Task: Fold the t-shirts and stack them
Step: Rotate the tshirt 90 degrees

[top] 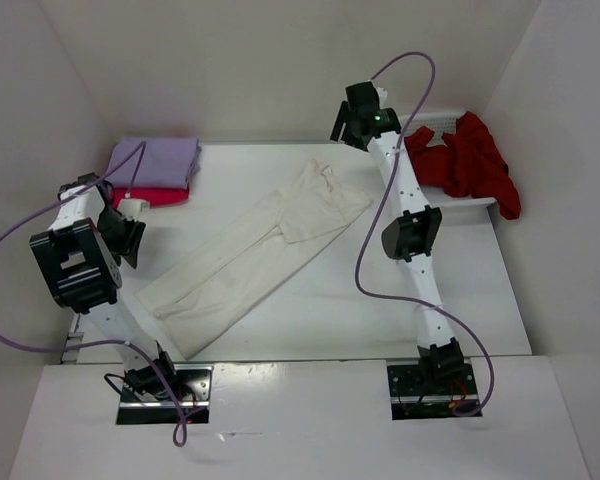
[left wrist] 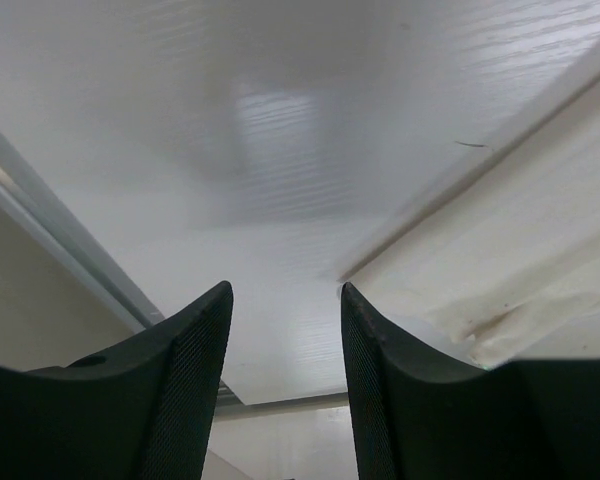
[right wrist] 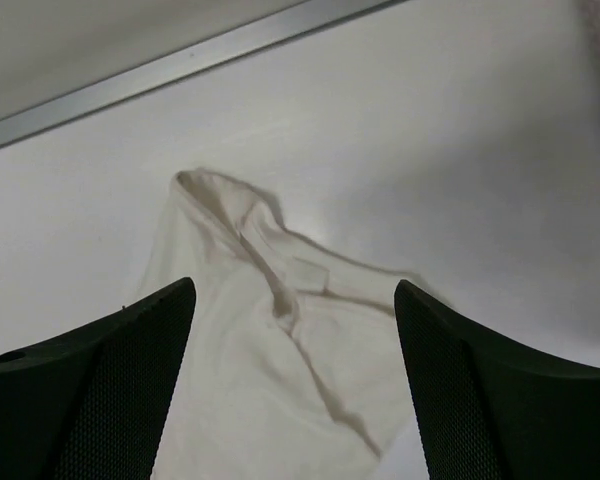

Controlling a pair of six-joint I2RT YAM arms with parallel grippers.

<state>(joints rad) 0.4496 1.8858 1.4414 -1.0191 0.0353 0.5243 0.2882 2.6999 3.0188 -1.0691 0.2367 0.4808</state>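
Observation:
A cream white t-shirt [top: 260, 250] lies stretched out diagonally across the middle of the table. Its far end shows crumpled in the right wrist view [right wrist: 270, 350]. My right gripper [top: 342, 125] [right wrist: 293, 295] hangs above that far end, open wide, with nothing between its fingers. At the table's left side my left gripper [top: 130, 235] [left wrist: 285, 300] is open and empty, with the cream shirt's edge [left wrist: 520, 250] just to its right. A folded lavender t-shirt [top: 158, 157] rests on a magenta-pink one [top: 162, 196] at the back left. A dark red t-shirt [top: 475, 165] lies bunched at the back right.
The dark red shirt sits on a white basket [top: 485, 203] at the right wall. White walls close in the table on the left, back and right. A metal rail [left wrist: 70, 260] runs along the table's left edge. Purple cables loop off both arms.

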